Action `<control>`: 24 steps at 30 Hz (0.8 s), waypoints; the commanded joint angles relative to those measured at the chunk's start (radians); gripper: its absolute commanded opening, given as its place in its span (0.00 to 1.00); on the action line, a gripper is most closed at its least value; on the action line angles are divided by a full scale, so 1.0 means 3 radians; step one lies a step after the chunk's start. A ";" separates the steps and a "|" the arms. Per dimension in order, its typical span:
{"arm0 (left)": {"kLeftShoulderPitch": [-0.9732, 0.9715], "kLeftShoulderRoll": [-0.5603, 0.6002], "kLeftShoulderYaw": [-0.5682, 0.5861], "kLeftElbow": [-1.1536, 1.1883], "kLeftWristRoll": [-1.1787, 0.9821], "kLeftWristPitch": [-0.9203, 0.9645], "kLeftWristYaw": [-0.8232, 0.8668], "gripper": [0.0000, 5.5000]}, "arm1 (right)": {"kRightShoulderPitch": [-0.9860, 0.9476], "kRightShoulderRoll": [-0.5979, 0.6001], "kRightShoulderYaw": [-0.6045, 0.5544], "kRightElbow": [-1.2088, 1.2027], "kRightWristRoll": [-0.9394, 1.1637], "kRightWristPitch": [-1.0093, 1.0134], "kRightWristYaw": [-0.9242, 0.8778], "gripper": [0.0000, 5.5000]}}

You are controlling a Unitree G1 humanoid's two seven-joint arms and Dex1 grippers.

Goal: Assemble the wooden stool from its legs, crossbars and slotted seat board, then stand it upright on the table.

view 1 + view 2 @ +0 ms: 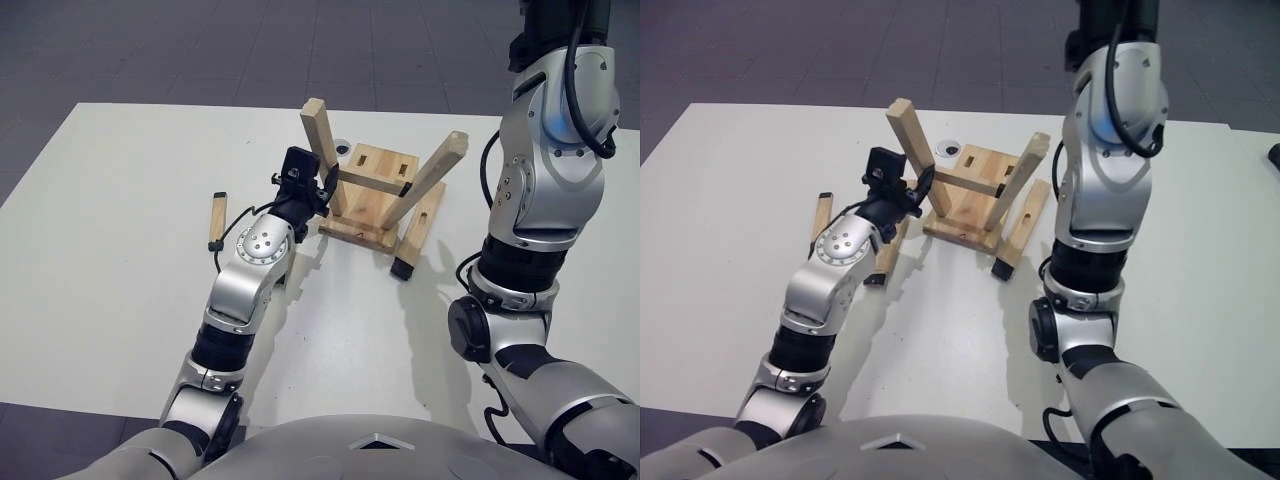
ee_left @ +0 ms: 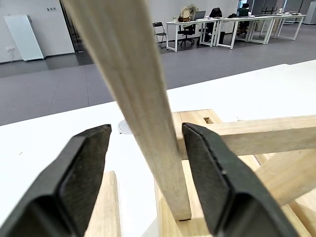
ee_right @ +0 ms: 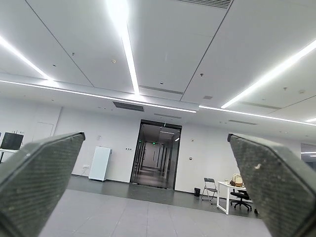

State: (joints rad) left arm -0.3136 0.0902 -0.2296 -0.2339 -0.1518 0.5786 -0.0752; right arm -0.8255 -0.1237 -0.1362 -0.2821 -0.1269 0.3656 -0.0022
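Over white table (image 1: 100, 200), left pincer (image 2: 145, 143) parted around stool leg (image 2: 128, 74), right pincer (image 3: 155, 136) spread wide

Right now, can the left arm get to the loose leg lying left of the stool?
Probably yes. The left gripper is open around the upright leg, and the loose leg lies alone on bare table nearby.

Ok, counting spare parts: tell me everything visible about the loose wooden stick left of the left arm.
The short pale wooden stick is a straight bar, dark at both ends. It lies flat on the white table, pointing away from the robot, left of the left arm, apart from the upturned wooden stool, touching nothing else.
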 commanded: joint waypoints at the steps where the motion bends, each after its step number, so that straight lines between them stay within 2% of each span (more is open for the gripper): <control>1: 0.0304 0.0075 -0.0163 0.0186 -0.0185 0.0548 -0.0361 0.61 | -0.0033 -0.0084 -0.0018 0.0133 0.0057 -0.0031 0.0005 0.98; 6: 0.0285 0.0115 -0.0251 0.0101 -0.0173 0.0316 -0.0652 0.74 | 0.0030 -0.0119 -0.0002 0.0188 0.0073 -0.0027 0.0013 0.98; 13: 0.0383 0.0287 -0.0071 -0.0139 -0.0283 0.0057 -0.0972 0.93 | 0.0141 -0.0168 0.0031 0.0171 0.0056 -0.0005 0.0029 0.98; 15: 0.0579 0.0472 0.0160 -0.0561 -0.0580 0.0098 -0.1238 0.98 | 0.0172 -0.0195 0.0023 0.0151 0.0056 0.0006 0.0035 0.98; 20: 0.0805 0.0889 0.0946 -0.1123 -0.1372 0.0118 -0.1747 0.98 | 0.0283 -0.0286 0.0003 0.0118 0.0056 0.0026 0.0057 0.98; 22: 0.0691 0.0923 0.1384 -0.1087 -0.1673 0.0060 -0.1716 0.98 | 0.0334 -0.0318 -0.0009 0.0110 0.0067 0.0036 0.0073 0.98; 24: 0.0366 0.0879 0.1715 -0.0798 -0.1725 0.0059 -0.1349 0.98 | 0.0375 -0.0342 -0.0025 0.0099 0.0078 0.0046 0.0083 0.98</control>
State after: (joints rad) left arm -0.0939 0.3563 0.1697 -0.5513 -0.6458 0.5996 -0.5838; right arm -0.7305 -0.2113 -0.1310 -0.2392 -0.1139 0.3636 0.0149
